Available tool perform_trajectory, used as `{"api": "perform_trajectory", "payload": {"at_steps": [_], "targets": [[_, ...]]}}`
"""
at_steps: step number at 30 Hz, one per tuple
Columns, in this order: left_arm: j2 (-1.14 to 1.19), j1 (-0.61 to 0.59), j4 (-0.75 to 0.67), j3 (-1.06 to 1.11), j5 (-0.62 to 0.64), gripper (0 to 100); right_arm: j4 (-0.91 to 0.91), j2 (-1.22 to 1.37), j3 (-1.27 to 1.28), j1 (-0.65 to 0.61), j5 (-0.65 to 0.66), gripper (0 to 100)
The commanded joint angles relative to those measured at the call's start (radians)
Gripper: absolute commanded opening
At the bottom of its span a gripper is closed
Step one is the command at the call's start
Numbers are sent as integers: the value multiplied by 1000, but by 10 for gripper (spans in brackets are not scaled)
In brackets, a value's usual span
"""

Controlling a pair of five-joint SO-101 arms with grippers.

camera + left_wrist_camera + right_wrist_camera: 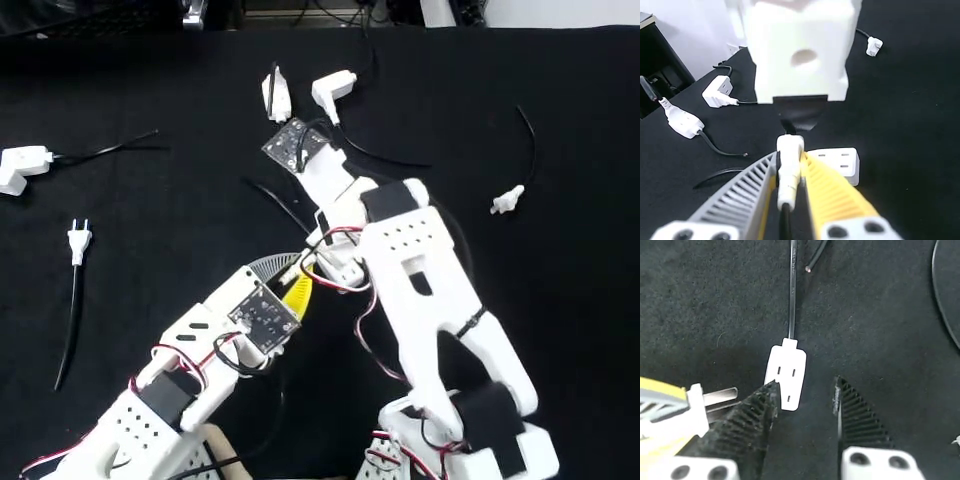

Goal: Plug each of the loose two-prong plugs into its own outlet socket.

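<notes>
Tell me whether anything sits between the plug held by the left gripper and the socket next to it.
Likely yes. One black finger of the open right gripper sits between the prongs of the plug and the socket, overlapping its edge. Whether that finger hangs above the path, I cannot tell.

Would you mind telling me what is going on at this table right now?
The left gripper is shut on a white plug, prongs aimed at a white socket lying on the black table. The right gripper hangs open just over that socket. The plug is not in yet, and a loose plug lies farther off.
</notes>
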Motion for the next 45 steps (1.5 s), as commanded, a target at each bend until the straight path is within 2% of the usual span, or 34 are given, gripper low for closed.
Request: {"api": "perform_trajectory", "payload": {"at_steps": [1,20,26,40,45], "targets": [[-18,4,-9,-48,9,28,3,8,-25,8,2,184],[-18,4,-9,-47,9,28,-60,10,25,9,9,184],[-18,4,-9,-47,9,28,34,-36,-62,114,5,184],[-18,4,-9,-44,8,28,164,-157,-156,-71,-41,184],[-18,5,3,-47,8,28,129,-156,-127,-81,-38,184]]}}
